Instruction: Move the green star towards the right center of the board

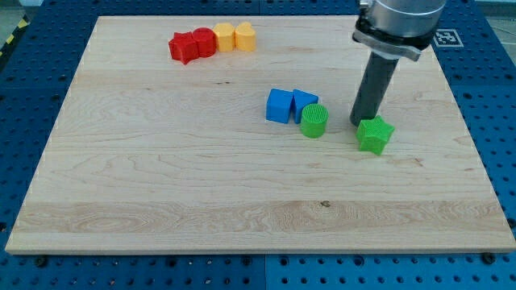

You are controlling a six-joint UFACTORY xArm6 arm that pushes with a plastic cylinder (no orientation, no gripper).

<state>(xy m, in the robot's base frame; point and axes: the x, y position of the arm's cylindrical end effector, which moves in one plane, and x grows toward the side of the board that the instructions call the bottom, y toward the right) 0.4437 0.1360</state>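
The green star lies on the wooden board, right of the board's middle. My tip touches the board just at the star's upper left edge, touching or nearly touching it. The dark rod rises from there to the arm's grey body at the view's top.
A green cylinder stands left of the star, with two blue blocks touching it on its upper left. Two red blocks and two yellow blocks form a row near the top edge.
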